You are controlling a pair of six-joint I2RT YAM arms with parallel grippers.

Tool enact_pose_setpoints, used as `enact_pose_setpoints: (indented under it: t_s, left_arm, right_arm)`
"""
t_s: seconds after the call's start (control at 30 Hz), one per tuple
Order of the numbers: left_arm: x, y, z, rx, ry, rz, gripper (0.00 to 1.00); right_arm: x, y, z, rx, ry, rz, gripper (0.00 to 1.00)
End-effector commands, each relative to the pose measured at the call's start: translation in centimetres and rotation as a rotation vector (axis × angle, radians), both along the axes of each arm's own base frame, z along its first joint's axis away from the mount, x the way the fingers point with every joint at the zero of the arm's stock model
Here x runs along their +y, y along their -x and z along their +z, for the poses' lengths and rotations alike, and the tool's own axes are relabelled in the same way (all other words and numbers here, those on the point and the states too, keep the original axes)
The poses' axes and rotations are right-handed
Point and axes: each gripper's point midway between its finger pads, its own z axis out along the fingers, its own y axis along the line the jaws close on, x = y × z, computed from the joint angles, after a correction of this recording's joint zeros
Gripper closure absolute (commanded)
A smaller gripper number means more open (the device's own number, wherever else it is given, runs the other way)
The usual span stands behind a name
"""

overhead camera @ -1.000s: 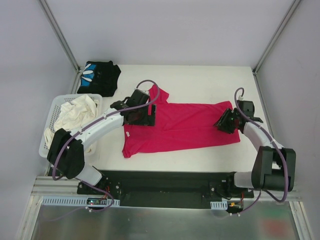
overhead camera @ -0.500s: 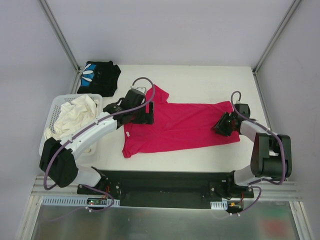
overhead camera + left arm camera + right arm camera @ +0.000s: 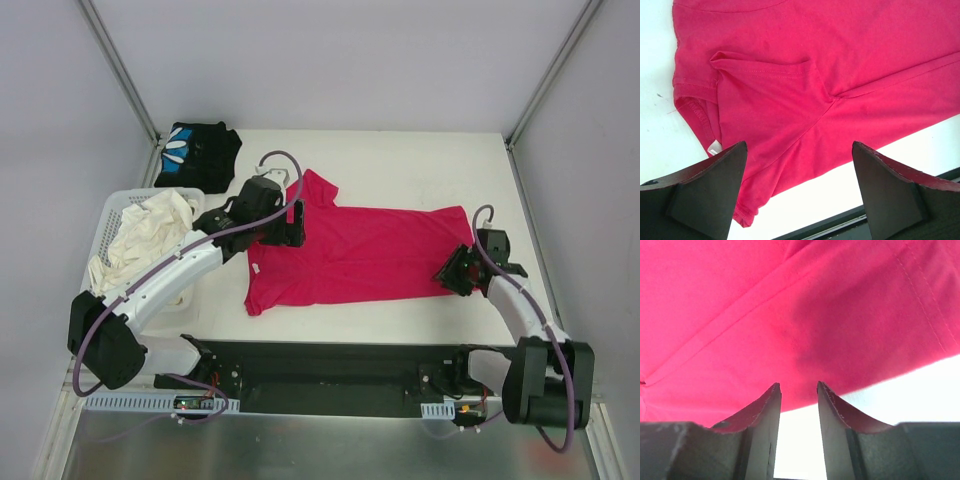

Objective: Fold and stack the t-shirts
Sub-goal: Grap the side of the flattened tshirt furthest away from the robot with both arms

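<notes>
Top external view, magenta-red t-shirt [image 3: 360, 250]: spread flat, middle of counter [image 3: 420, 160].
Black t-shirt [image 3: 197, 153]: folded, far left corner.
Left gripper [image 3: 288, 230]: over the magenta-red t-shirt's left end, fingers wide apart, empty.
Right gripper [image 3: 452, 270]: at its near right corner, fingers narrowly apart, empty.
Basket [image 3: 108, 207]: left edge, holds pale cloth.

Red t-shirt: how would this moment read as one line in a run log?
red t-shirt: laid out | left gripper: open over collar end | right gripper: open at hem | black t-shirt: far-left corner
</notes>
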Motion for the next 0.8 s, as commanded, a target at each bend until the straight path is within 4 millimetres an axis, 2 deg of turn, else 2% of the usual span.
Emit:
enact_pose_setpoints:
  t_s: [0.0,0.1,0.2,0.23,0.33,0.37,0.43,0.47,0.5,0.7,0.77]
  left_arm:
    - [0.0,0.1,0.2,-0.020,-0.007,-0.019,0.15]
    - [-0.2,0.2,-0.3,-0.002,-0.001,-0.019,0.15]
    - [-0.4,0.2,-0.6,0.010,-0.003,-0.023,0.16]
    - [-0.4,0.2,-0.6,0.011,-0.001,-0.025,0.16]
    - [-0.5,0.2,-0.8,0.019,0.000,-0.028,0.16]
    - [-0.5,0.3,-0.9,0.021,-0.004,-0.028,0.16]
    - [-0.5,0.2,-0.8,0.016,-0.006,-0.028,0.16]
    - [-0.5,0.1,-0.9,0.016,-0.008,-0.028,0.16]
    - [-0.4,0.1,-1.0,0.018,-0.011,-0.029,0.15]
    - [-0.6,0.2,-1.7,0.037,-0.019,-0.040,0.16]
    - [-0.6,0.2,-1.7,0.037,-0.019,-0.044,0.16]
  right_arm:
    - [-1.1,3.2,0.4,0.059,0.071,-0.016,0.62]
    - [-1.4,4.0,0.5,0.069,0.095,-0.011,0.62]
    - [-1.6,3.0,1.0,0.035,0.103,-0.014,0.62]
    - [-1.8,2.2,1.6,0.017,0.108,-0.016,0.61]
    - [-2.0,0.5,1.6,0.022,0.122,-0.006,0.61]
    - [-2.0,-0.8,1.6,0.018,0.120,0.005,0.61]
    - [-2.0,-2.2,1.9,0.009,0.122,0.032,0.61]
    - [-2.1,-3.7,2.7,-0.016,0.125,0.033,0.61]
    - [-2.1,-4.0,2.0,0.017,0.126,0.042,0.61]
    - [-2.5,-7.0,1.3,0.046,0.131,0.035,0.61]
    - [-2.4,-7.2,-0.1,0.100,0.117,0.032,0.61]
